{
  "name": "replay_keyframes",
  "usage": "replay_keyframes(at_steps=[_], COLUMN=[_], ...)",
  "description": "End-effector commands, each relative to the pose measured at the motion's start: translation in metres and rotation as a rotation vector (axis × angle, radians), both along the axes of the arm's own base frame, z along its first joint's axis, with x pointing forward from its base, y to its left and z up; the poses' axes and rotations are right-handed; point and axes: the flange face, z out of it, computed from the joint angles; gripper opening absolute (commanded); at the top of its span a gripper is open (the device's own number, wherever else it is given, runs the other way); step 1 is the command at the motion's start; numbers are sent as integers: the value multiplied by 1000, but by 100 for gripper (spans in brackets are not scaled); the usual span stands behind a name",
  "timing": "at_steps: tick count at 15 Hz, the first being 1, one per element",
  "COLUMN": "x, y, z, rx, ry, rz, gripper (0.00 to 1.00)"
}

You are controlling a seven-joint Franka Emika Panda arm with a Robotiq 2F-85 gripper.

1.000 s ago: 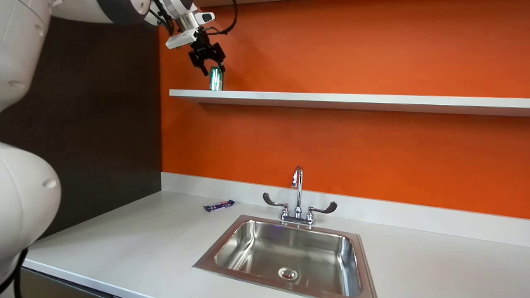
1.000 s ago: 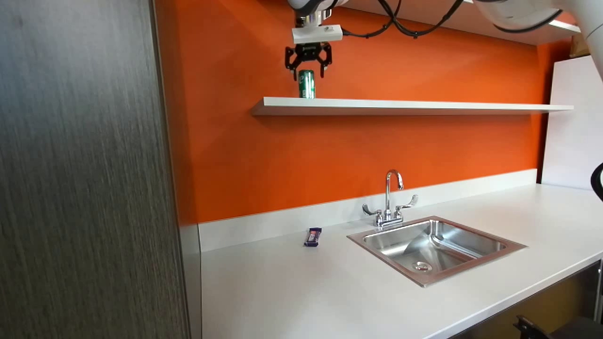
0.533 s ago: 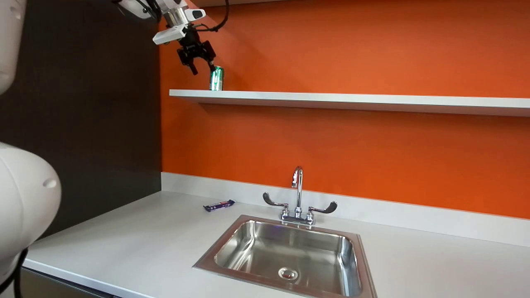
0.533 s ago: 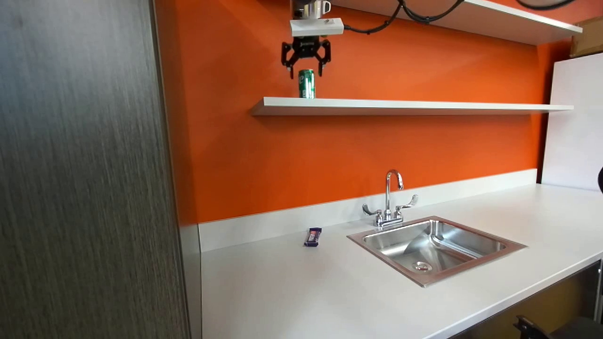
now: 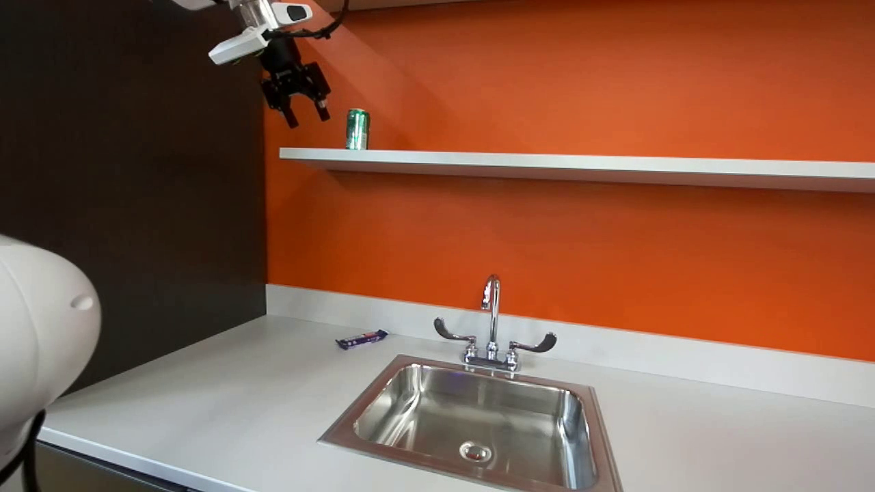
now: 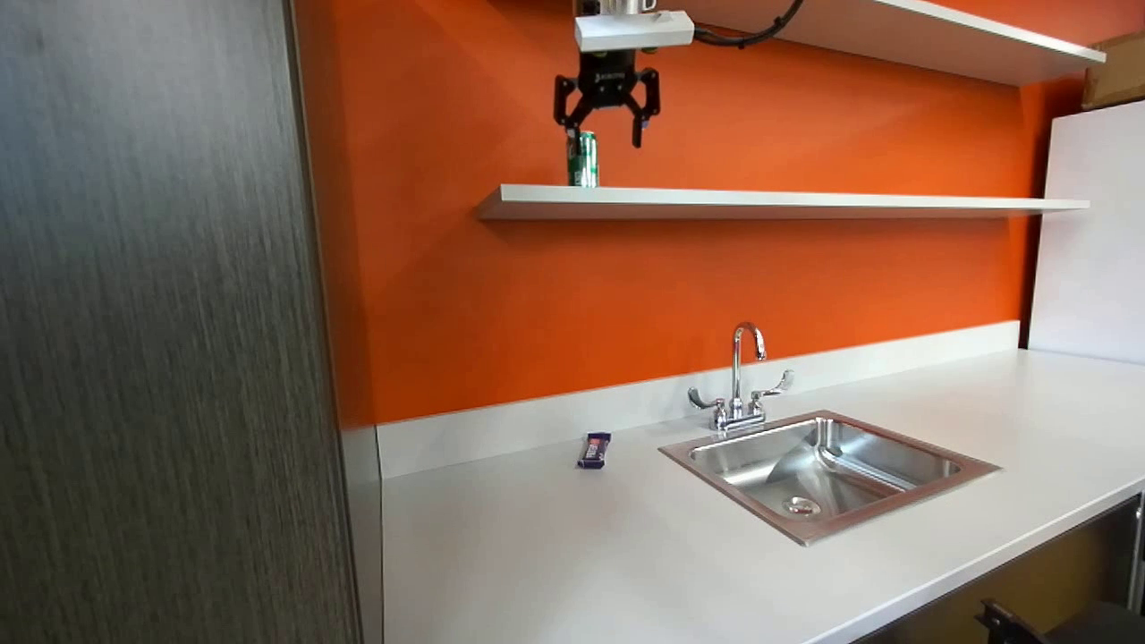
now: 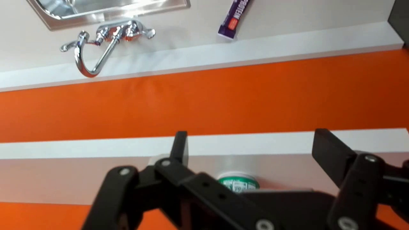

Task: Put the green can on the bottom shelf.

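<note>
The green can point(image 5: 357, 130) stands upright near the end of the lower white shelf point(image 5: 547, 162). In an exterior view the can point(image 6: 587, 161) is partly covered by a finger of my gripper point(image 6: 606, 145). My gripper is open and empty. In an exterior view my gripper point(image 5: 309, 120) hangs to the left of the can, apart from it. In the wrist view the base of the can point(image 7: 238, 183) shows on the shelf point(image 7: 96, 150), beyond the open fingers of the gripper point(image 7: 250, 140). Its upper part is hidden by the gripper linkage.
An upper shelf point(image 6: 948, 45) runs above the lower one. Below are a counter point(image 5: 205, 389), a steel sink point(image 5: 403, 369), a faucet point(image 5: 493, 307) and a purple bar wrapper point(image 5: 362, 339). A dark panel point(image 5: 164, 178) stands at the side.
My open gripper has drawn back from the can, leftward in an exterior view, and the arm has retreated with it. The can stays standing in the same spot on the shelf.
</note>
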Motion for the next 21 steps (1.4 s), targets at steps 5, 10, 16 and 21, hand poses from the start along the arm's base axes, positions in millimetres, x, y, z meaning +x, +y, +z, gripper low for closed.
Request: replay_keyframes(at_steps=[5,10,16,21], x=[-82,-98,-94,-94], y=[-10,-23,-47,-50], z=[-73,-131,-193,-214], rx=[1,-74,-55,-44], ry=[140,176,218,250], rz=[53,135,155,122], gripper=[100,100,100,100])
